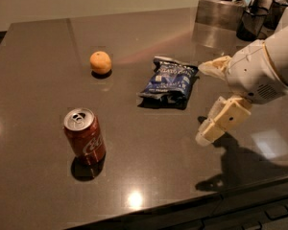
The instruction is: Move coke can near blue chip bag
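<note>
The coke can stands upright at the front left of the dark table, red-brown with white script and a silver top. The blue chip bag lies flat near the table's middle, to the right of and behind the can. My gripper hangs above the table just right of the bag, far from the can. Its two cream fingers are spread apart and hold nothing; one finger points toward the bag's right edge, the other points down toward the table.
A round orange fruit sits behind the can at the left. Dark containers and a metal box stand at the back right corner. The table's front edge runs below the gripper.
</note>
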Tool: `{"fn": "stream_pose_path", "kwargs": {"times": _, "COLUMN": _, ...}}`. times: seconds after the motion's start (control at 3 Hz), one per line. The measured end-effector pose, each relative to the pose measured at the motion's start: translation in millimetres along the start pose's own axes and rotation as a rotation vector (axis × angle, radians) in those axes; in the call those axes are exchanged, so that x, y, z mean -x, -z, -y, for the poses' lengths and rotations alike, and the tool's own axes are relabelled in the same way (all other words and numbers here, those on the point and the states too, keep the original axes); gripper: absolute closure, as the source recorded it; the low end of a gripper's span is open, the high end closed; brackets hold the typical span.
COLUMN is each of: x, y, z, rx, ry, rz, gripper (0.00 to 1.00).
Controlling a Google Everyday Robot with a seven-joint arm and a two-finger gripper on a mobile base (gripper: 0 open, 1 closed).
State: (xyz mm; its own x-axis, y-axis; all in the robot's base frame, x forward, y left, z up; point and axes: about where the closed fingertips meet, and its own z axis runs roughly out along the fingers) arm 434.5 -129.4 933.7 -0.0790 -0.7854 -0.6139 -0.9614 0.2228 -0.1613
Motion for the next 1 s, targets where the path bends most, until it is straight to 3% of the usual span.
{"fn": "stream_pose_path", "kwargs": {"times": 0.33, "x": 7, "y": -4, "z": -5, "rx": 0.021, "ry": 0.000, "rz": 0.048, "gripper": 0.00}}
{"fn": "stream_pose_path", "kwargs": {"times": 0.67, "x": 35, "y": -19, "z": -17, "rx": 0.055, "ry": 0.010, "rz": 0.140, "gripper": 0.00}}
{"fn": "stream_pose_path", "kwargs": {"times": 1.0, "x": 80, "y": -42, "z": -31, "rx": 0.081, "ry": 0.039, "rz": 0.244, "gripper": 0.00}}
